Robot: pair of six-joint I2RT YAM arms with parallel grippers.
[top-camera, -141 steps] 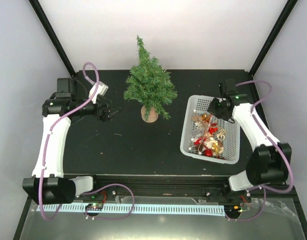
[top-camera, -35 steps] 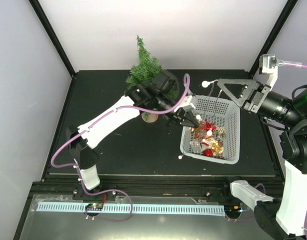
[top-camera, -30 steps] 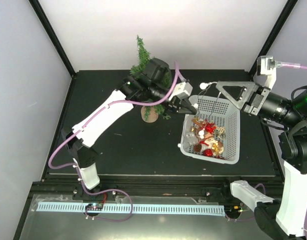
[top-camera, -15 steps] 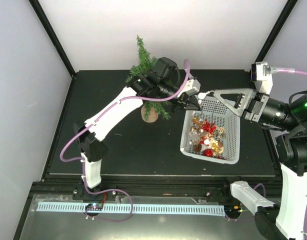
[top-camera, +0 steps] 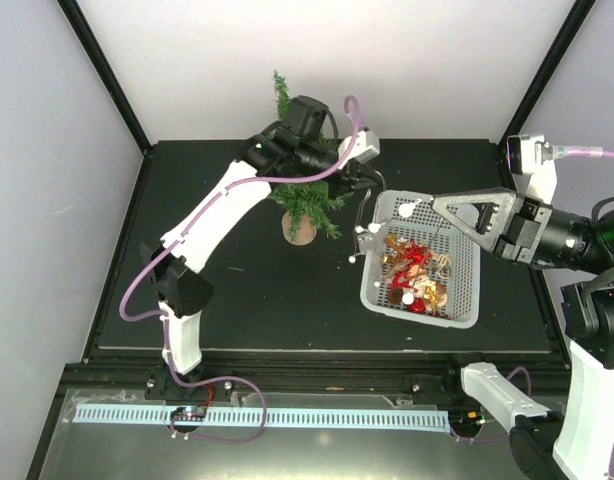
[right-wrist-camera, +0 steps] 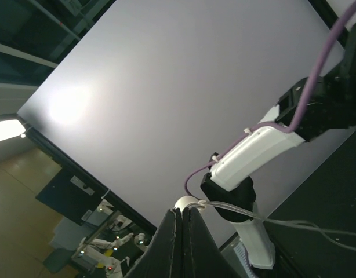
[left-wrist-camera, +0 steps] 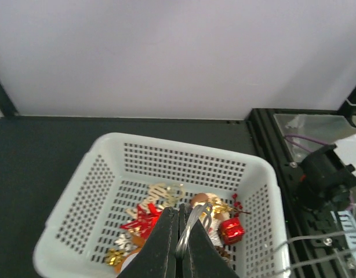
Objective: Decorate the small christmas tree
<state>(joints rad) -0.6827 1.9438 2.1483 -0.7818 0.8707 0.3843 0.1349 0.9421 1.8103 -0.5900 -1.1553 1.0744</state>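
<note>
The small christmas tree (top-camera: 309,197) stands in its brown pot (top-camera: 300,231) at the back of the table, partly hidden by my left arm reaching over it. My left gripper (top-camera: 375,183) (left-wrist-camera: 179,209) is shut on a clear bead garland (left-wrist-camera: 190,225) above the white basket (top-camera: 379,268). White beads (top-camera: 371,229) of that garland dangle over the basket's left rim. My right gripper (top-camera: 415,207) (right-wrist-camera: 181,211) is shut on the garland's other end, with a white bead (right-wrist-camera: 186,203) at its tips, and clear strands (right-wrist-camera: 282,223) run off to the right.
The basket (left-wrist-camera: 97,174) holds a red gift box (left-wrist-camera: 231,230), a red star (left-wrist-camera: 142,219), a gold script ornament (left-wrist-camera: 160,194) and other trinkets. Black frame posts (top-camera: 102,70) stand at the table's back corners. My left arm (right-wrist-camera: 259,152) crosses the right side of the right wrist view.
My left gripper has moved right to the basket's edge and now holds the garland. My right gripper has risen over the basket. The beads now hang higher at the basket's left rim.
</note>
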